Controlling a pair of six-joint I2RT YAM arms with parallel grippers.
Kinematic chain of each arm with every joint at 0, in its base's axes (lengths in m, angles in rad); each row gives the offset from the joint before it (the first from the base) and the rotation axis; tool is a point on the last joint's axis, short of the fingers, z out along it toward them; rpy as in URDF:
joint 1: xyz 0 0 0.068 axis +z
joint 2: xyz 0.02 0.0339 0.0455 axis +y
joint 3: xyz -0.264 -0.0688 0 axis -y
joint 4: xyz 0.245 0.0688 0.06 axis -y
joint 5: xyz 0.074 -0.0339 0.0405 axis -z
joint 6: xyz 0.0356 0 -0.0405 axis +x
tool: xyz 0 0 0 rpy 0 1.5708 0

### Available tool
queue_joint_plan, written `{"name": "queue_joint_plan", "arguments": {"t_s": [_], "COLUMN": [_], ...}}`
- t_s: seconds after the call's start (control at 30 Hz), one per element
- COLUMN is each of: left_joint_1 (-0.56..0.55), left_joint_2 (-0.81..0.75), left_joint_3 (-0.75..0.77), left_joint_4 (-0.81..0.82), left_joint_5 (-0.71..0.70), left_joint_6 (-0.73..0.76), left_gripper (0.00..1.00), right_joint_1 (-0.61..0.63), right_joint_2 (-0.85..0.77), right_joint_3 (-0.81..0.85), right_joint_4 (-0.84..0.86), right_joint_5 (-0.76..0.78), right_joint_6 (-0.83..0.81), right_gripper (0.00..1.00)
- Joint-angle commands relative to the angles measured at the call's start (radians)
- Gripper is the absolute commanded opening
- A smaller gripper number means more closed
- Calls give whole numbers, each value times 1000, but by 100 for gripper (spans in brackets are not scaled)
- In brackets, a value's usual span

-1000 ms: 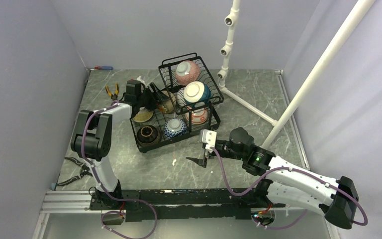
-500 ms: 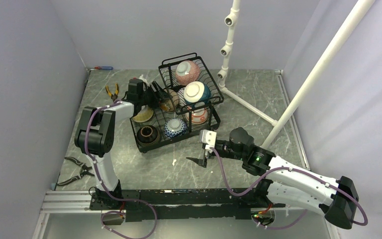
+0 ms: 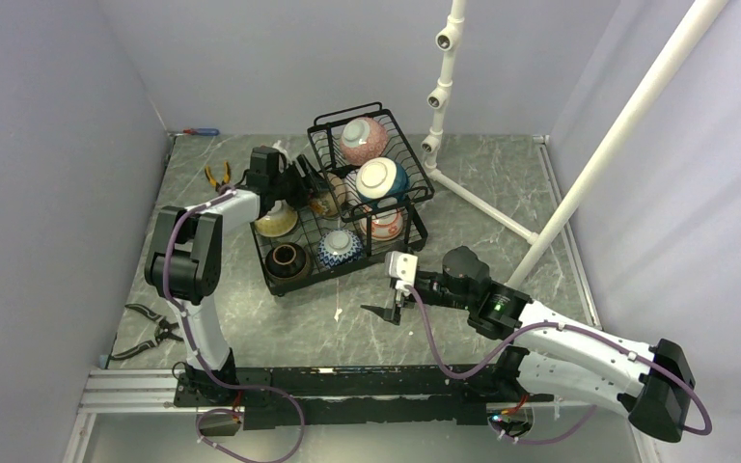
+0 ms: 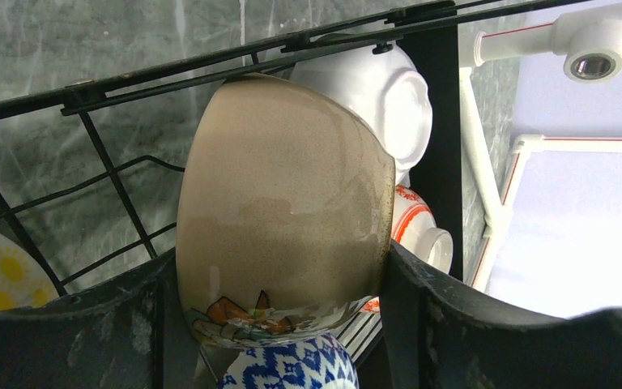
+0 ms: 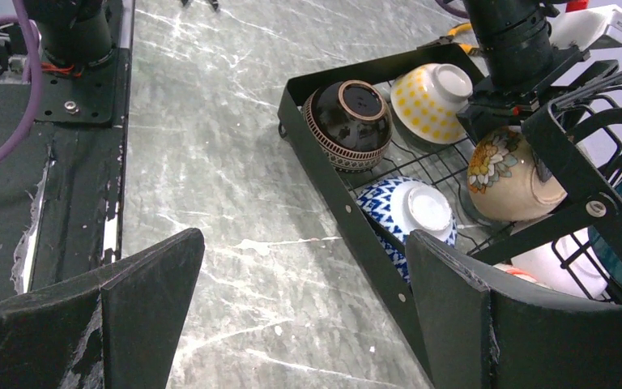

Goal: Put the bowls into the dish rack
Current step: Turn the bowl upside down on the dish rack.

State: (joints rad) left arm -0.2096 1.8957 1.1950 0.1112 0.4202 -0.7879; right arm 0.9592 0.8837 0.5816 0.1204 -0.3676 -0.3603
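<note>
The black wire dish rack (image 3: 343, 268) stands mid-table with a raised basket tier (image 3: 320, 130). The tier holds a pink bowl (image 3: 364, 138) and a teal-and-white bowl (image 3: 381, 179). The base holds a red-patterned bowl (image 3: 383, 224), a blue-patterned bowl (image 3: 341, 248), a dark brown bowl (image 3: 287, 258) and a cream-yellow bowl (image 3: 275, 220). My left gripper (image 3: 304, 183) reaches into the rack's base, shut on a beige flowered bowl (image 4: 283, 186), held on its side under the tier. My right gripper (image 3: 386, 312) is open and empty above the table, in front of the rack (image 5: 348, 211).
Orange-handled pliers (image 3: 217, 177) lie left of the rack and black pliers (image 3: 150, 333) near the left arm's base. A white pipe stand (image 3: 439, 96) rises behind the rack, and a slanted white pole (image 3: 617, 135) stands on the right. Walls close in on three sides.
My left gripper has pushed a little farther back and right into the rack with the beige bowl. The cream-yellow bowl has shifted slightly. The right arm has barely moved.
</note>
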Motion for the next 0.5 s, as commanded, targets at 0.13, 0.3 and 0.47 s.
{"name": "queue_joint_plan", "arguments": {"t_s": [0.13, 0.3, 0.47], "left_joint_1": [-1, -1, -1], "left_joint_2": [-34, -37, -71], "left_joint_3": [64, 83, 85], "left_joint_4": [-123, -194, -231], "left_joint_5": [-52, -57, -87], "left_joint_6": [79, 107, 131], "left_gripper": [81, 87, 94], "right_joint_1": [3, 2, 2], "right_joint_2": [-1, -3, -1], "right_joint_3": [21, 18, 20], "right_joint_4": [24, 27, 23], "right_joint_5": [-2, -1, -1], "right_joint_6": [-12, -11, -12], "right_gripper": [100, 100, 100]}}
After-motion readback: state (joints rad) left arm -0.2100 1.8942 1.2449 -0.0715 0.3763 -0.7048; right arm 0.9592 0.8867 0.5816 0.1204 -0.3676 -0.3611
